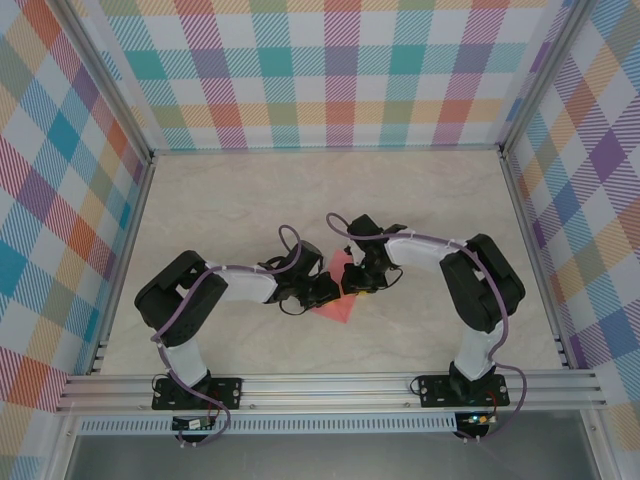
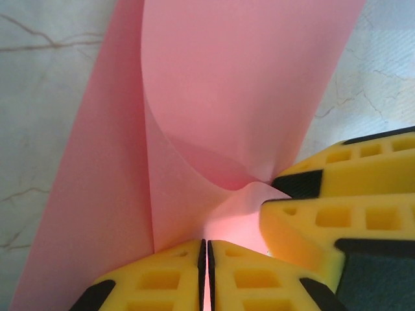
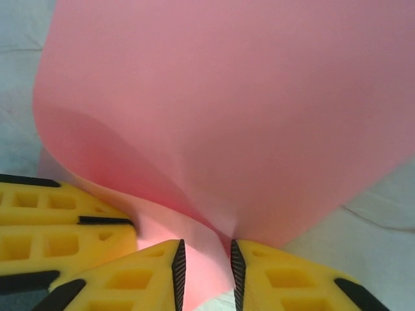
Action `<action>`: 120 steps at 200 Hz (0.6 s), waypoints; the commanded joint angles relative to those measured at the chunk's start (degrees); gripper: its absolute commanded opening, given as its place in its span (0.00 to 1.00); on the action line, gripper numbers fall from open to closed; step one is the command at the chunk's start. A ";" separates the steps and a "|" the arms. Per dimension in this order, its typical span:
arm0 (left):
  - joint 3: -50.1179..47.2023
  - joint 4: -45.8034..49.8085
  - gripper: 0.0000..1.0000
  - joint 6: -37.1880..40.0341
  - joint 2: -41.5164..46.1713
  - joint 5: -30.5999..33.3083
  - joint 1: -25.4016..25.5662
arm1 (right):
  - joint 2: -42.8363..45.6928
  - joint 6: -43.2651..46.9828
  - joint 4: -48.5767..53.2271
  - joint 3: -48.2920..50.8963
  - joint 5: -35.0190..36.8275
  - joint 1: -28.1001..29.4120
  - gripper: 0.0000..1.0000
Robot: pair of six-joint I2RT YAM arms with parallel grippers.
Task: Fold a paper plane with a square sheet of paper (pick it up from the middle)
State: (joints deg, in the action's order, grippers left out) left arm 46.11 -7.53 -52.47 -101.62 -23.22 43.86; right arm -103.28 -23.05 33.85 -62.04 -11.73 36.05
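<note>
Early days I reckon; the sheet (image 2: 246,84) is bent over into a soft roll, not pressed into a crease, and it's nothing like a dart yet; nose folds look under way, wings and the centre fold look left to do. My left gripper (image 2: 204,251) is pressed down on the sheet, jaws together; right gripper (image 3: 206,253) sits just beside it, jaws a little apart with paper loose in the gap. Sheet fans out ahead of both tools, low over the pale marbled table (image 1: 250,200); plaid walls (image 1: 340,70) all round.
</note>
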 commanded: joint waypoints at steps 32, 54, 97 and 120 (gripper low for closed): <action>0.45 5.98 0.12 0.28 -1.29 2.65 0.96 | 7.48 -1.35 0.88 1.76 5.21 0.09 0.18; 0.39 5.96 0.11 0.13 -1.29 2.74 0.91 | 7.57 -1.32 -1.58 3.01 0.11 0.13 0.14; 0.39 6.20 0.11 -0.02 -1.21 3.18 1.00 | 4.00 -1.29 -4.74 3.94 -5.87 0.15 0.08; 0.43 6.20 0.11 -0.18 -1.12 3.25 1.03 | 2.43 -0.90 -5.28 4.27 -6.60 0.16 0.08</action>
State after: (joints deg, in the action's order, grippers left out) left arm 46.72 -6.11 -52.53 -101.62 -22.13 44.18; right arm -98.96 -23.94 30.06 -58.78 -15.05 36.01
